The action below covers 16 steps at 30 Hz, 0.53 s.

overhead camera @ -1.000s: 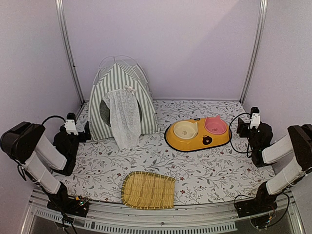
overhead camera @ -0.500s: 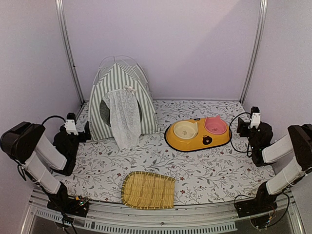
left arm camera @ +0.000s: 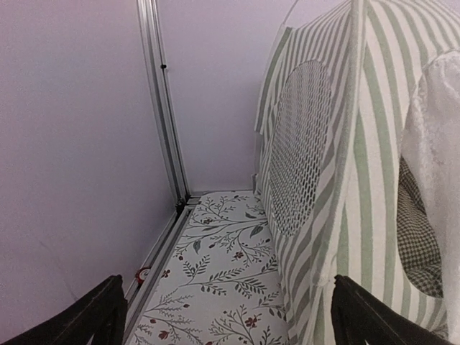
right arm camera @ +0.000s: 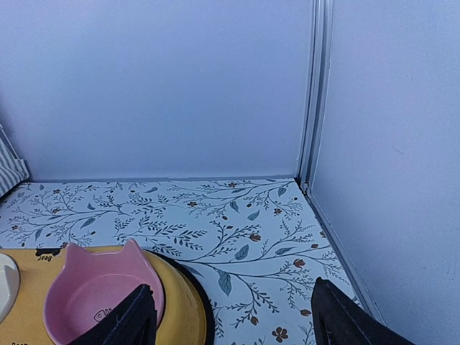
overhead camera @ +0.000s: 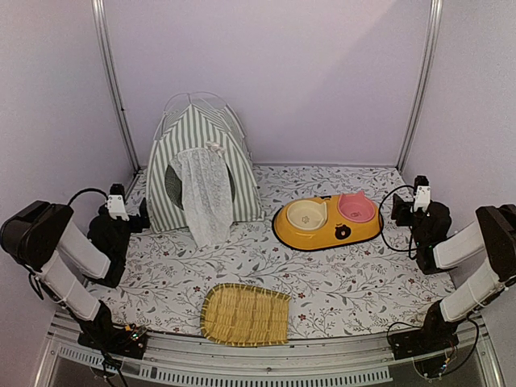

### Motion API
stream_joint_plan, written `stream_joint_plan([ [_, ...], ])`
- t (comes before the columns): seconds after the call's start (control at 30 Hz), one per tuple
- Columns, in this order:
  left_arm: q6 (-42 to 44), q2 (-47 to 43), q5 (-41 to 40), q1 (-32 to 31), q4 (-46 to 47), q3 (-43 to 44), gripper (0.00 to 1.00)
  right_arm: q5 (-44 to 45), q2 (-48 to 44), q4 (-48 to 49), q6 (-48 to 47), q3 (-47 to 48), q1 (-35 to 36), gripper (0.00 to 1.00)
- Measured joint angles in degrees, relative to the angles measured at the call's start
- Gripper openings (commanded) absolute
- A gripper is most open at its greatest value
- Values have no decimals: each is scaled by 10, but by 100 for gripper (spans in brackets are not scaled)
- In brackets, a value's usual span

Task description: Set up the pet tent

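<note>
Pet tent [overhead camera: 196,137] up, cushion [left arm camera: 421,246] prob. inside

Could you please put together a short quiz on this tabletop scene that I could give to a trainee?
1. True or false: the pet tent stands upright at the far left of the table.
2. Which item lies closest to the table's near edge? A. the woven tray B. the yellow feeder C. the pet tent
3. Fill in the blank: the left end effector and the right end effector are both ___, holding nothing.
Key: 1 true; 2 A; 3 open.
</note>
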Motion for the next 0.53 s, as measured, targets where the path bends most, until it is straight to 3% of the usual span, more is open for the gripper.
stream_joint_plan([
  [0.53, -4, -2, 0, 4, -19, 5, 99, -29, 5, -40, 14, 26, -24, 99],
])
